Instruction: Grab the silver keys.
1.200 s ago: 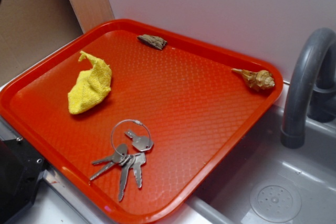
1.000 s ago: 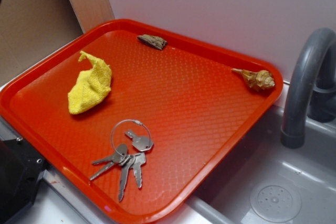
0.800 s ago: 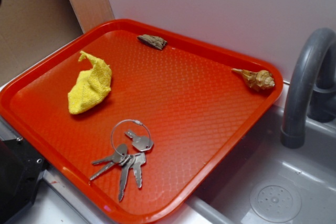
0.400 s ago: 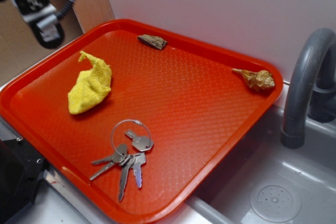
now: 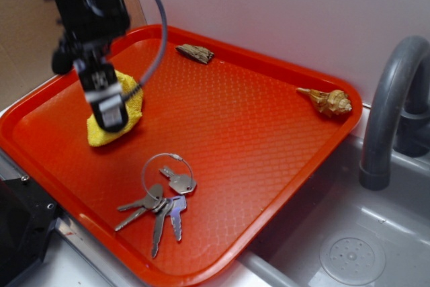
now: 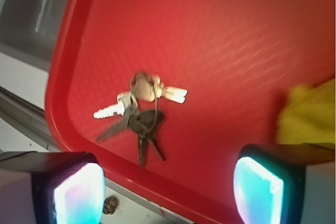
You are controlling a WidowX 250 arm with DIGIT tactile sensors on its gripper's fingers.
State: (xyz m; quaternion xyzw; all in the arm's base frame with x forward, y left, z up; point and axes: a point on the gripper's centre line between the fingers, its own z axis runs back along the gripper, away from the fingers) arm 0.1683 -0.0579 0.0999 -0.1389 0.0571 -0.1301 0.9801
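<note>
We see a kitchen-sink setup: grey sink (image 5: 349,233), curved tap (image 5: 388,105), red tray (image 5: 269,139) beside it.

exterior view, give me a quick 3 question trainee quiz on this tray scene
1. True or false: the hand is shut on the silver keys.
2. What lies behind the hand on the red tray? A) seashell B) yellow cloth C) wood piece
3. Fill in: in the wrist view the hand's pads stand ____.

Key:
1. False; the keys lie free.
2. B, the yellow cloth.
3. Apart.
</note>
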